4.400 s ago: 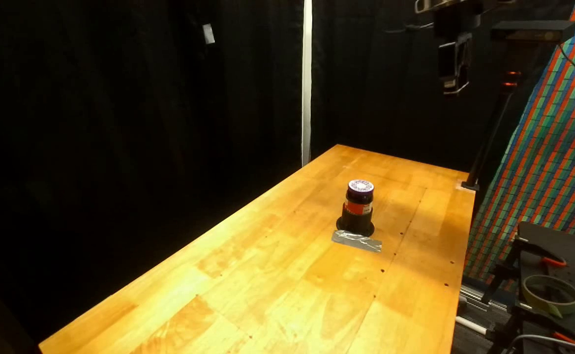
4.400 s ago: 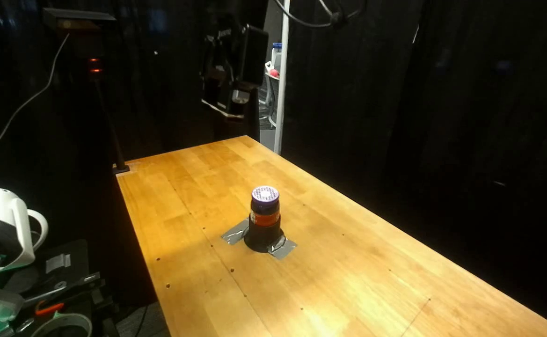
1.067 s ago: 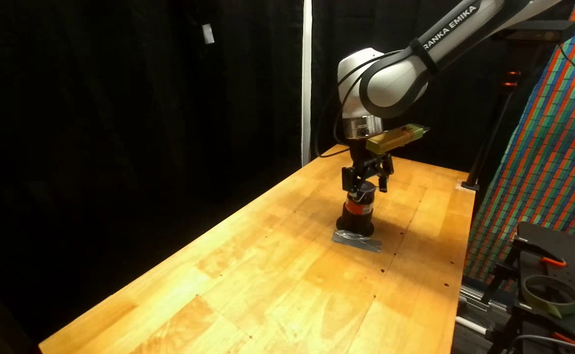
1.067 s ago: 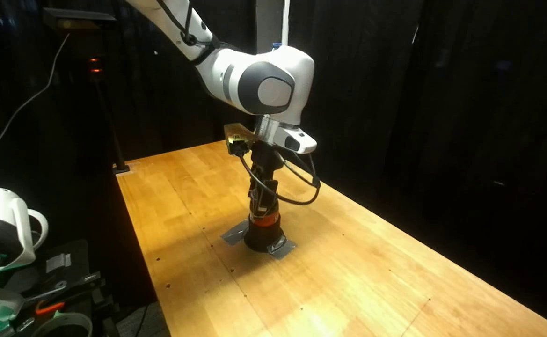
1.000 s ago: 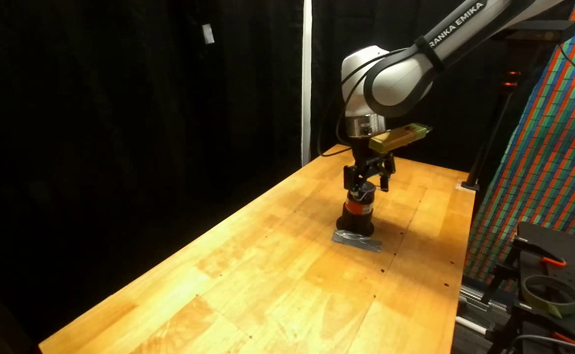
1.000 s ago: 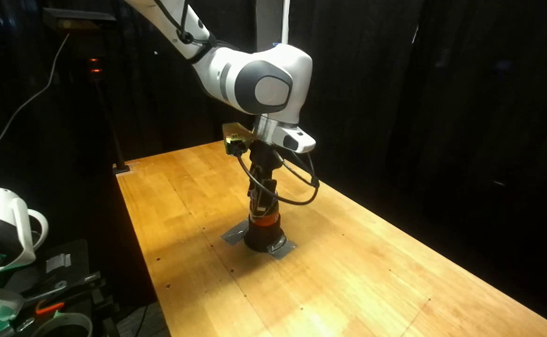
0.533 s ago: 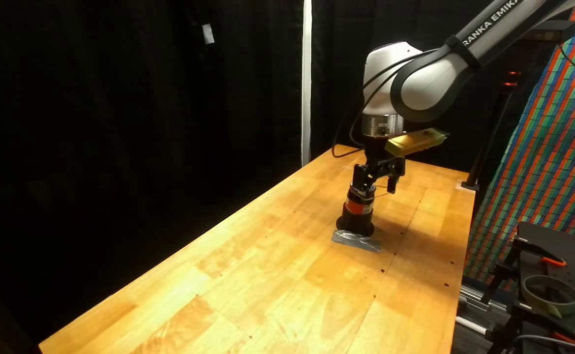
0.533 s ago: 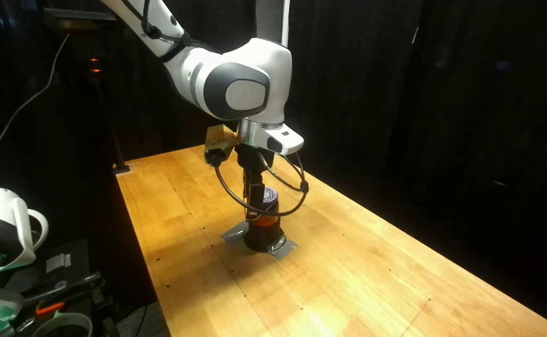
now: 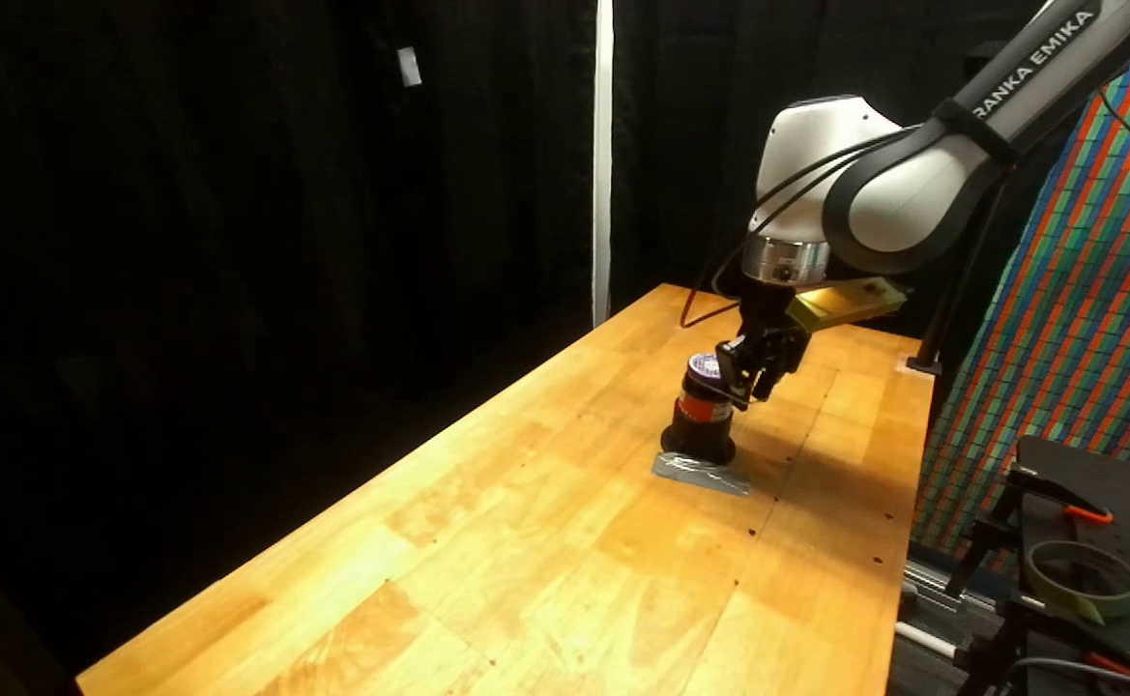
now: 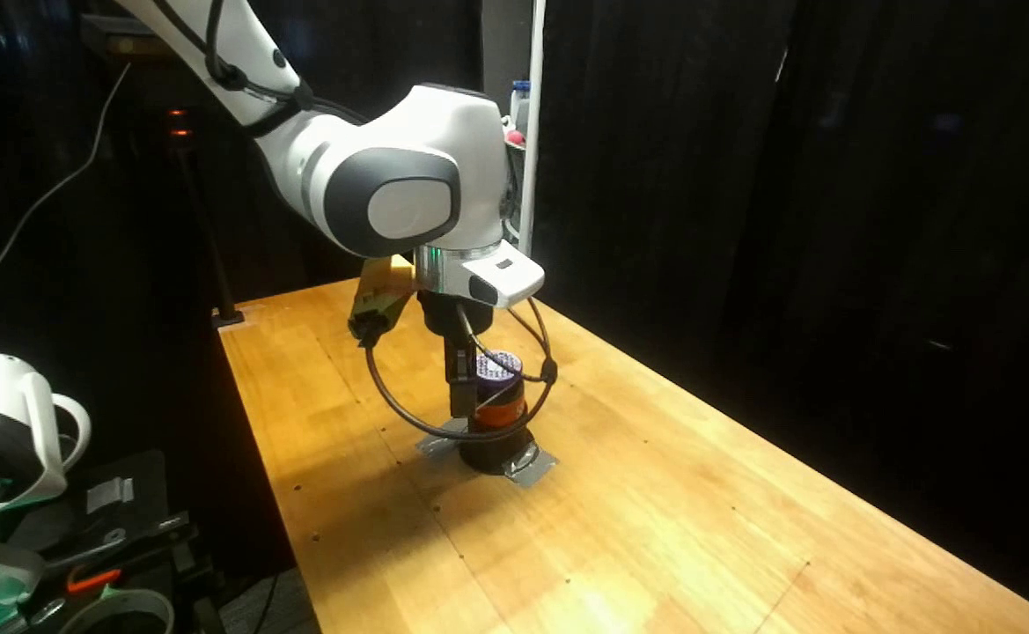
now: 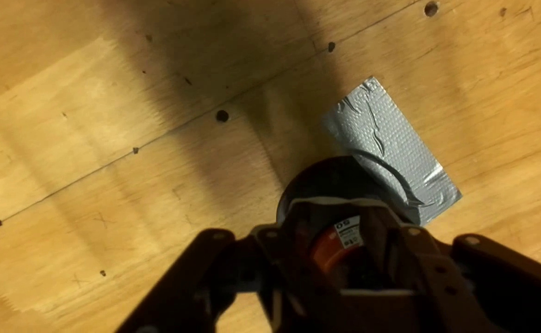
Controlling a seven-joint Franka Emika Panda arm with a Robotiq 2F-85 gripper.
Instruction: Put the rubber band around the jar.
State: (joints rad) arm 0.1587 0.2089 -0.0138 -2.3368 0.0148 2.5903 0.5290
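Observation:
The jar, with its orange-red label and purple lid, stands upright in a black round base on the table. My gripper is low beside it; in another exterior view the gripper stands close against the jar. Seen from the wrist, the fingers are partly closed but apart, with the label showing in the gap. The pale rubber band loops over the fingertips, and a thin strand of the rubber band crosses the jar's side. Whether it circles the whole jar I cannot tell.
Grey tape fixes the black base to the wooden table. A cable hangs in a loop from the wrist, in front of the jar. A side shelf with a tape roll stands beyond the table edge.
My gripper has come down over the jar, then moved to its side. Its fingers have come closer together. The jar has not moved, and its lid shows again.

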